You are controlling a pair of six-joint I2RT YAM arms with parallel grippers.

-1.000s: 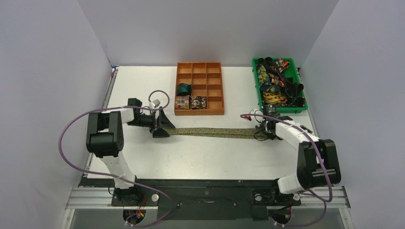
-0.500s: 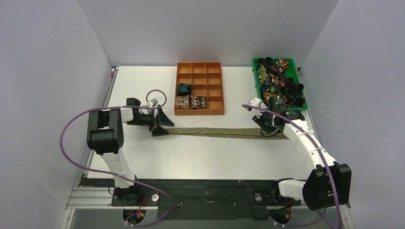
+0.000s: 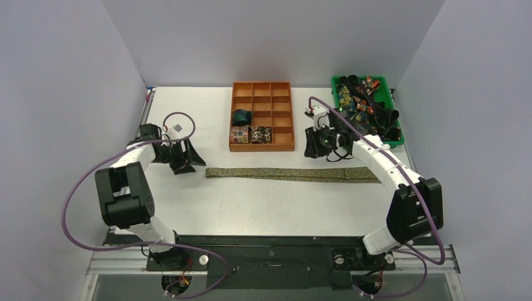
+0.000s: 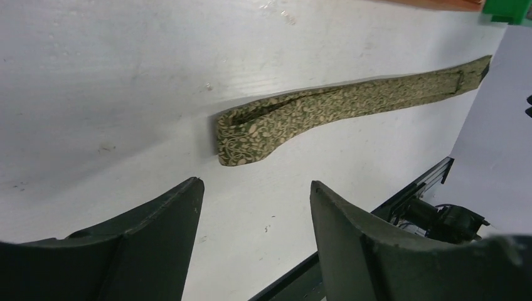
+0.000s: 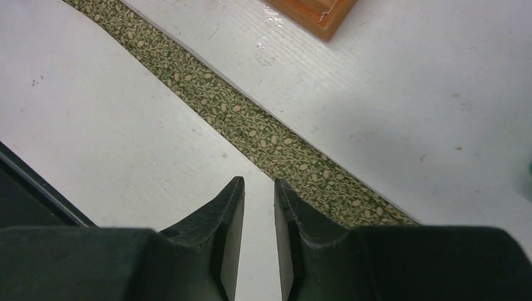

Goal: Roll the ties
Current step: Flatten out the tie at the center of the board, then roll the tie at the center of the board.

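The left claw (image 4: 254, 188) hangs low over the white tabletop (image 3: 263, 210), jaws well apart and nothing between them. We find it just short of the long olive-gold leaf-patterned fabric tie (image 3: 292, 174), not touching it. That tie lies flat and straight across the tabletop, in front of the orange compartmented wooden tray (image 3: 262, 149). Its left end looks doubled over, which to us reads as the seed of a roll. The right claw (image 5: 258, 185) hovers near the strip's other half, pinched to a thin slit and gripping nothing. Three small coiled ties (image 3: 241, 116) sit in tray compartments, and loose ties (image 3: 364, 113) fill the green plastic bin (image 3: 337, 106). Laid straight like this, we reckon, the strip should roll evenly.
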